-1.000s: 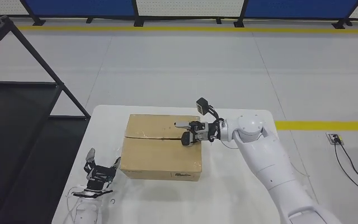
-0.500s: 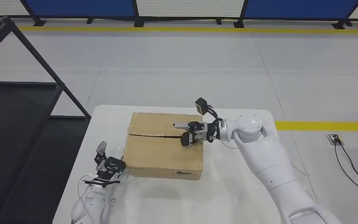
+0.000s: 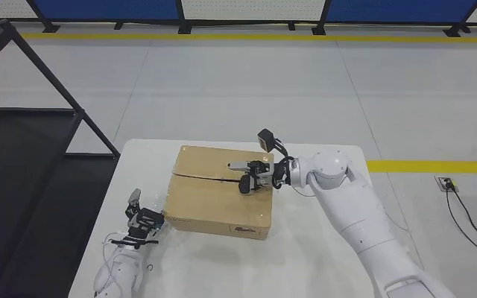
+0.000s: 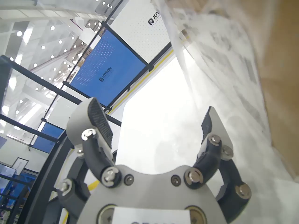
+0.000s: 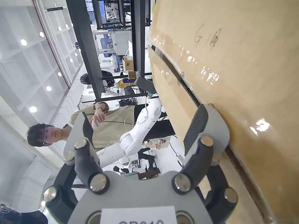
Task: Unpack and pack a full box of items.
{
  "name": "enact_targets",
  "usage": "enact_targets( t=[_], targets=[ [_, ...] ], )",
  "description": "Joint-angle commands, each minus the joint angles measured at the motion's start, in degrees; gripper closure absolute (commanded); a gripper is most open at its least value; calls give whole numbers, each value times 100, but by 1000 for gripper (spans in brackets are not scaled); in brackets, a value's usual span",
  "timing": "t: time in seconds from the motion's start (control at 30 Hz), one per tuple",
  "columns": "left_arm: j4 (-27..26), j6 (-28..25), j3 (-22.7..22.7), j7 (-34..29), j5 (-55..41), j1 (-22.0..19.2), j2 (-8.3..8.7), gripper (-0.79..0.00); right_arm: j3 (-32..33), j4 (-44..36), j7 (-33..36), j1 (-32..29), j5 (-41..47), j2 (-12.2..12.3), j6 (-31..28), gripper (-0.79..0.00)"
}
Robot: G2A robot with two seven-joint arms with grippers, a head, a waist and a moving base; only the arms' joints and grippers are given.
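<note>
The brown box (image 3: 216,201) lay shut (glossy tape over its seam); left gripper (image 4: 151,110) and right gripper (image 5: 142,117) gaped empty.

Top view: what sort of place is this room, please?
Probably a robot test hall or workshop, not a home. The wide grey floor carries a yellow line, blue partition panels fence the far side, and a cardboard box sits on a white table beside a black metal rack.

Robotics lab: blue partition panels (image 3: 104,9), yellow floor line (image 3: 223,37), black rack (image 3: 59,88)
</note>
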Motion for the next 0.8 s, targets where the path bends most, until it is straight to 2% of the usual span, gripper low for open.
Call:
enact_targets(
  t=[0.0, 0.2, 0.27, 0.37, 0.47, 0.77],
  targets=[
    [-141, -70, -103, 55, -146, 134, 20, -785, -23, 38, 6, 27, 20, -6, -10, -785],
    [-827, -186, -505, 139, -1235, 590, 22, -785, -51, 169, 37, 77, 89, -11, -65, -785],
    [-1115, -486, -647, 59, -1959, 733, 6, -785, -49, 212, 61, 86, 95, -5, -103, -785],
    [-1611, -981, -963, -370, -3258, 939, -14, -785, -49, 254, 81, 100, 105, 3, -134, -785],
    [-2160, -1583, -1264, -1219, -4337, 1184, -4, -785, -55, 293, 100, 111, 123, 7, -164, -785],
    [-2232, -1640, -1303, -1296, -4368, 1218, 3, -785, -90, 475, 158, 207, 218, -2, -196, -785]
  ],
)
